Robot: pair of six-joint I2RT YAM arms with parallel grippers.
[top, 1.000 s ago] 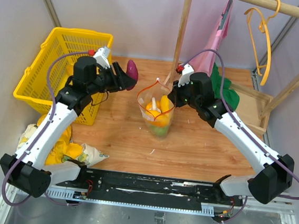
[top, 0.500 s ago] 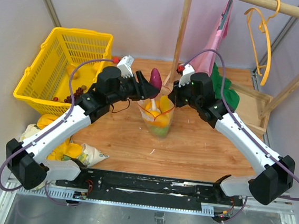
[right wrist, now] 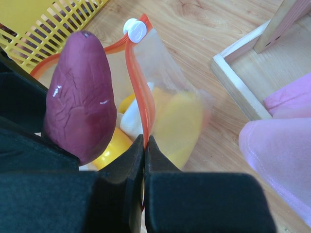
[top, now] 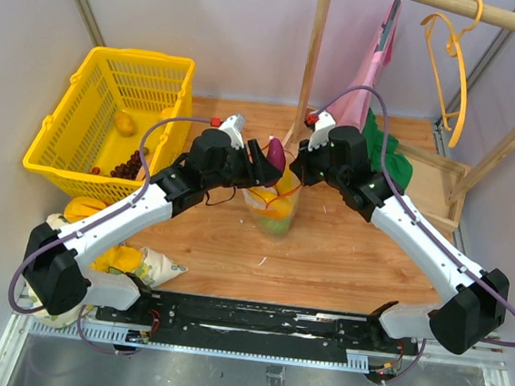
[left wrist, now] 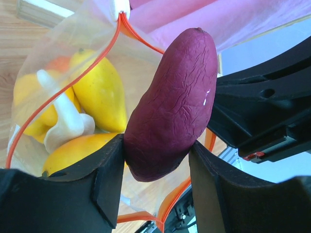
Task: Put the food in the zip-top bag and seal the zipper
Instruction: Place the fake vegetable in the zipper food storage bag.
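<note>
On the wooden table (top: 352, 257), the zip-top bag (top: 277, 211) stands upright near the middle, clear and crinkled, its mouth open. The right gripper (right wrist: 145, 144) is clamped on the orange-red zipper (right wrist: 137, 82), below its white slider (right wrist: 135, 29). The left gripper (left wrist: 156, 154) grasps a wrinkled purple toy vegetable (left wrist: 175, 97), perhaps a sweet potato, over the mouth; yellow and orange food (left wrist: 99, 92) lies inside.
</note>
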